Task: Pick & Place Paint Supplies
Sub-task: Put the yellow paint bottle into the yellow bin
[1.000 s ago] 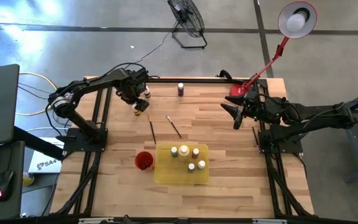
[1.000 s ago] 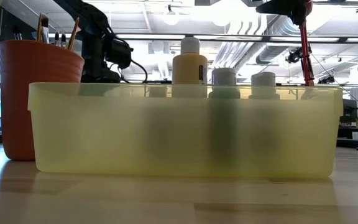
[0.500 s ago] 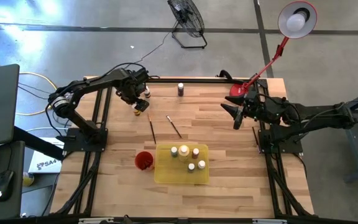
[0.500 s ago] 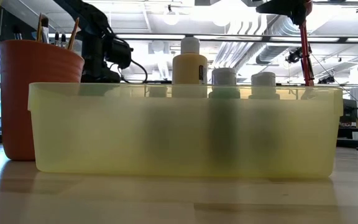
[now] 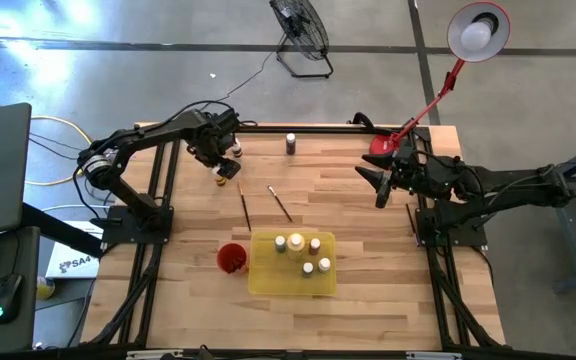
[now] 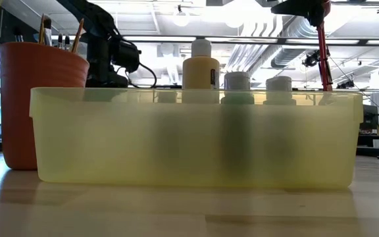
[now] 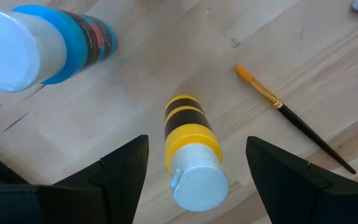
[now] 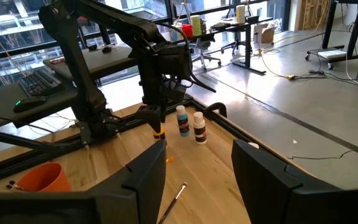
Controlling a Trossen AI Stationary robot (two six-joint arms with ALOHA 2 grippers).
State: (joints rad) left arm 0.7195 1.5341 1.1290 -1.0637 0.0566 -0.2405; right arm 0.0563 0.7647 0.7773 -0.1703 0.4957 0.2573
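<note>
Left gripper open, jaws either side of yellow-banded bottle at table's far left corner, not touching. Probably light, rigid plastic, smooth and round: likely slippery, best pinched across label band below pale cap. Blue-labelled bottle just beside; thin stiff brush near. Right gripper open, idle at right edge.

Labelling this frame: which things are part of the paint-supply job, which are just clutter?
Job:
yellow-banded bottle between the open left gripper fingers
blue bottle
brush
bottles in tray
dark bottle

Not job:
red cup
yellow tray
red lamp
fan
</note>
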